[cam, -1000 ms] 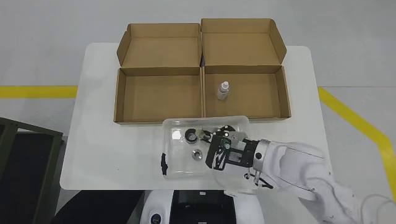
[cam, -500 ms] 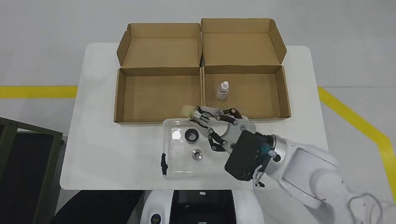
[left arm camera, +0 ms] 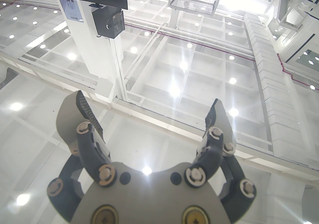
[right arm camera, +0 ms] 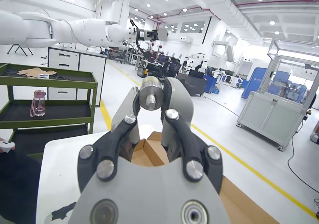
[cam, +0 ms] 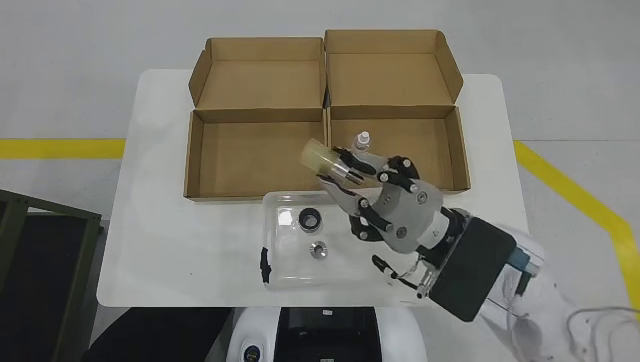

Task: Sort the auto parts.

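Note:
My right gripper is shut on a metal cylinder with a short stud on its end. It holds the part high above the table, over the front edge where the two cardboard boxes meet. The clear plastic tray at the table's front holds a black ring and a small metal nut. A small white part stands in the right box. The left box has nothing in it. My left gripper is open, pointing at the ceiling.
Both boxes have their lids folded back toward the far table edge. A black scrap sits at the tray's left rim. A green shelf cart stands beside the table. White table surface lies free to the left of the tray.
The right gripper rose out of the tray with the metal cylinder and swung up toward the boxes. The ring and the nut stayed in the tray.

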Motion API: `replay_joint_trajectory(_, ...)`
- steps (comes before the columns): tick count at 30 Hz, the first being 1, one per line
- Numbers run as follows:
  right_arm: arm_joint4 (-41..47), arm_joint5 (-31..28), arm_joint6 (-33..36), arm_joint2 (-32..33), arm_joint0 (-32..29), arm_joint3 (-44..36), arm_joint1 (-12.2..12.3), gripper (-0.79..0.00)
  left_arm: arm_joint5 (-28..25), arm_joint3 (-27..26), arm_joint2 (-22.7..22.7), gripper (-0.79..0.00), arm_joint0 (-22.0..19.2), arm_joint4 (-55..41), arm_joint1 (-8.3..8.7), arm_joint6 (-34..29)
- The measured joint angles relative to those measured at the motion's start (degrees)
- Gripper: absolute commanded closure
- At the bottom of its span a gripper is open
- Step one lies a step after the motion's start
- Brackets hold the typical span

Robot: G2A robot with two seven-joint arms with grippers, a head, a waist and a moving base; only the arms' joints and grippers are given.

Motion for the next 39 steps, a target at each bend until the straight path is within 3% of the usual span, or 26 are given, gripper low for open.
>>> replay_joint_trajectory(10, -0.7, -1.0, -4.5, 0.0, 1.9, 2.7, -0.9, 0.000, 0.0, 0.0, 0.0, -0.785, 0.0, 0.0, 0.00, 0.0)
replay_joint_trajectory(17, -0.9, -2.5, -3.6, 0.0, 1.4, 5.9, -1.2, 0.000, 0.0, 0.0, 0.0, -0.785, 0.0, 0.0, 0.00, 0.0)
replay_joint_trajectory(27, -0.6, -4.6, 5.5, 2.0, -2.8, 8.0, -0.9, 0.000, 0.0, 0.0, 0.0, -0.785, 0.0, 0.0, 0.00, 0.0)
replay_joint_trajectory(39, 0.0, -7.5, 16.7, 9.3, -10.1, 11.3, 0.3, 0.000, 0.0, 0.0, 0.0, -0.785, 0.0, 0.0, 0.00, 0.0)
